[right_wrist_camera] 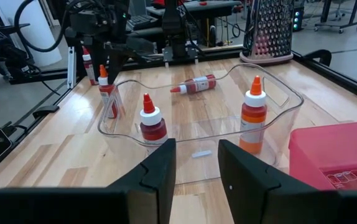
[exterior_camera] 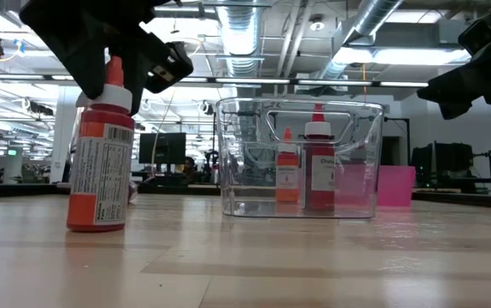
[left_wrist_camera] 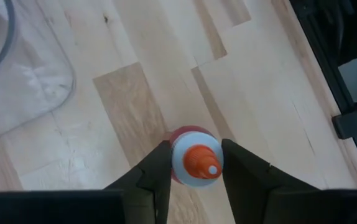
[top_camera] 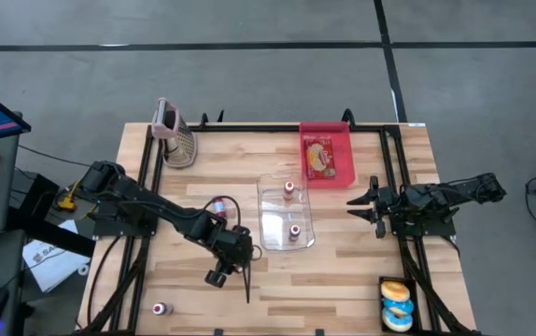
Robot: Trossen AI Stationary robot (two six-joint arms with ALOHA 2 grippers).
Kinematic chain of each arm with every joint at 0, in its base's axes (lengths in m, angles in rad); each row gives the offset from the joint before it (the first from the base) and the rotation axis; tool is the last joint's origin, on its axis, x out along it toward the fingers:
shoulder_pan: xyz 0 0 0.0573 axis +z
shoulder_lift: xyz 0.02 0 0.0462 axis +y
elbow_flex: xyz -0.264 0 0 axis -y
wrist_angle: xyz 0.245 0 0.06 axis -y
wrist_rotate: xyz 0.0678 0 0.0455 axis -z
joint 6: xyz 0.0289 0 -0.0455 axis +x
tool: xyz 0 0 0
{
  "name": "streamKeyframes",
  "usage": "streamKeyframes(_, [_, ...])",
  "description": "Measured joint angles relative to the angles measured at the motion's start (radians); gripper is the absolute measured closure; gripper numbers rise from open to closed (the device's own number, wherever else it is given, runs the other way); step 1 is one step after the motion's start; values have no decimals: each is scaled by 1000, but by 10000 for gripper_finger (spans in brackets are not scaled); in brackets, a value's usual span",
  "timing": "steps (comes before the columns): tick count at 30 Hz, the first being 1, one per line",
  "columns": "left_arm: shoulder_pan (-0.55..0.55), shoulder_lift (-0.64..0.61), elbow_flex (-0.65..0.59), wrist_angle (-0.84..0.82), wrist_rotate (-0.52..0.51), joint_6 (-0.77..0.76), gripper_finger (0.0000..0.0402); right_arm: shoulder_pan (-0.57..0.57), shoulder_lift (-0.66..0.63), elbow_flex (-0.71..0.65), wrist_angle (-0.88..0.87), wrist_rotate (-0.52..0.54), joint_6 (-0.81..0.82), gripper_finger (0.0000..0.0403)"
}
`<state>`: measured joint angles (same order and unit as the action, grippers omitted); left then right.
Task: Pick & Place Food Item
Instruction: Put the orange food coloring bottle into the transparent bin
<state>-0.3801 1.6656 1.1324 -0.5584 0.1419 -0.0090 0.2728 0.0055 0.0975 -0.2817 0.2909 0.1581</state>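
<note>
A small red bottle (left_wrist_camera: 194, 163) with a white cap and an orange nozzle stands on the wooden table, near the front and left of a clear tub (top_camera: 285, 213). My left gripper (left_wrist_camera: 196, 144) is shut on it from above; the low view shows the bottle (exterior_camera: 100, 162) upright below the dark gripper. Two more red bottles (right_wrist_camera: 152, 123) (right_wrist_camera: 253, 118) stand in the tub. My right gripper (right_wrist_camera: 197, 144) waits open and holds nothing at the table's right side, pointing toward the tub. My left gripper pinches the bottle's white cap (left_wrist_camera: 181, 163) between its two fingers, one on each side, just below the orange nozzle. The fingers come down from above at a slant. The bottle is upright with its base (exterior_camera: 96, 224) on the table.
A red bottle (right_wrist_camera: 194, 84) lies on the table to the left of the tub, and another (top_camera: 161, 308) stands near the front left corner. A red tray (top_camera: 343, 149) with a food packet sits at the back. Donuts (top_camera: 396, 303) sit front right, a grater (top_camera: 176, 138) back left.
</note>
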Motion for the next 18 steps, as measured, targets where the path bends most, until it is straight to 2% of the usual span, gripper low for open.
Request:
streamKeyframes(8, [16, -37, 0, -7, -42, -30, 293, 0, 0, 0, 0, -1, 0, 290])
streamKeyframes(13, [53, -143, 0, -24, -71, -48, 293, 0, 0, 0, 0, -1, 0, 290])
streamKeyframes(18, [124, -283, 0, -55, -148, -56, 293, 0, 0, 0, 0, -1, 0, 290])
